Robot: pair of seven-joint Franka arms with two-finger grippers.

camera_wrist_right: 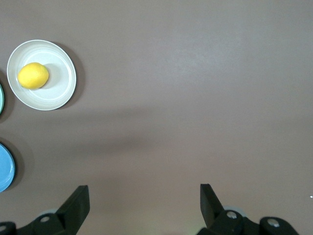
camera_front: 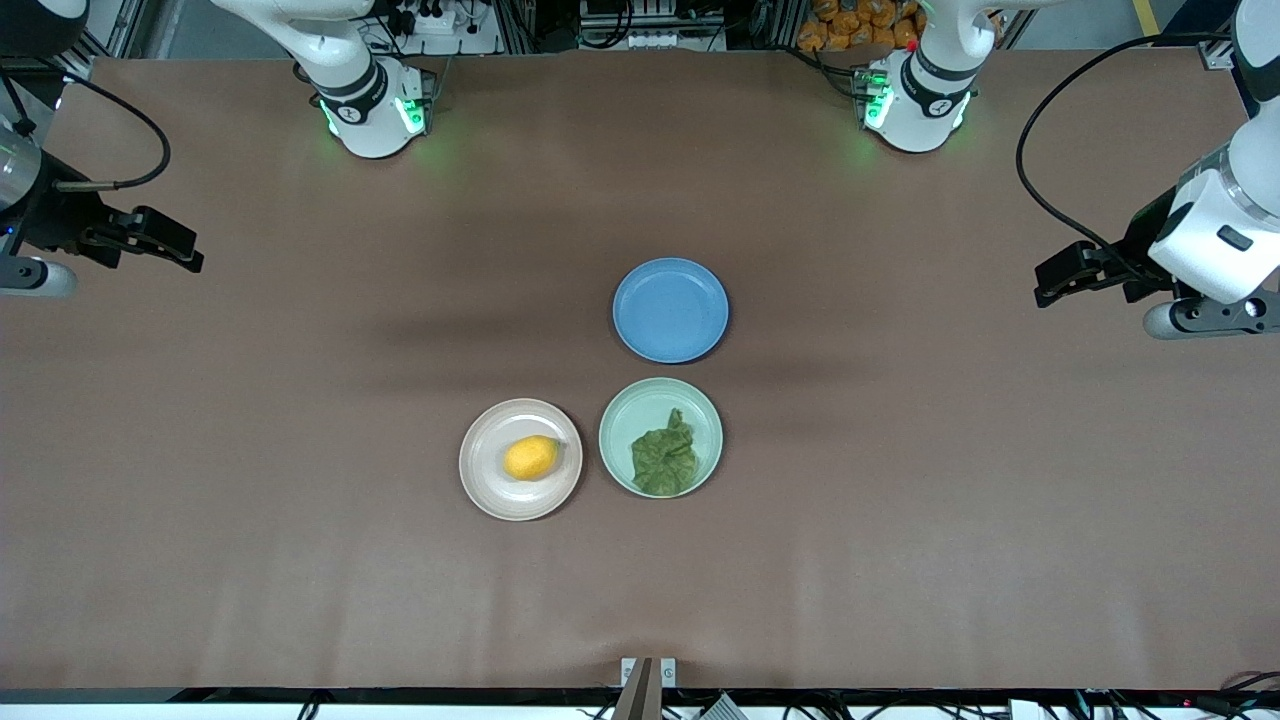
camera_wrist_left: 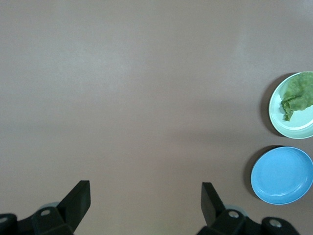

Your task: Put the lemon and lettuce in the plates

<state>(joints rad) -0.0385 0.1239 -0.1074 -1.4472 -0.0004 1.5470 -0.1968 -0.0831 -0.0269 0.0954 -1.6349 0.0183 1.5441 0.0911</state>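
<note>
The yellow lemon (camera_front: 531, 458) lies in the pink-beige plate (camera_front: 482, 470); both also show in the right wrist view, lemon (camera_wrist_right: 33, 76) on plate (camera_wrist_right: 58, 93). The dark-green lettuce (camera_front: 664, 455) lies in the mint-green plate (camera_front: 625, 410); in the left wrist view the lettuce (camera_wrist_left: 297, 96) sits on that plate (camera_wrist_left: 293, 129). My left gripper (camera_front: 1050, 283) is open and empty, up over the table at the left arm's end. My right gripper (camera_front: 185, 252) is open and empty, up over the table at the right arm's end. Both arms wait.
An empty blue plate (camera_front: 670, 309) sits farther from the front camera than the mint plate; it shows in the left wrist view (camera_wrist_left: 282, 175) and at the edge of the right wrist view (camera_wrist_right: 5, 167). Brown table cloth (camera_front: 300, 560) lies all round.
</note>
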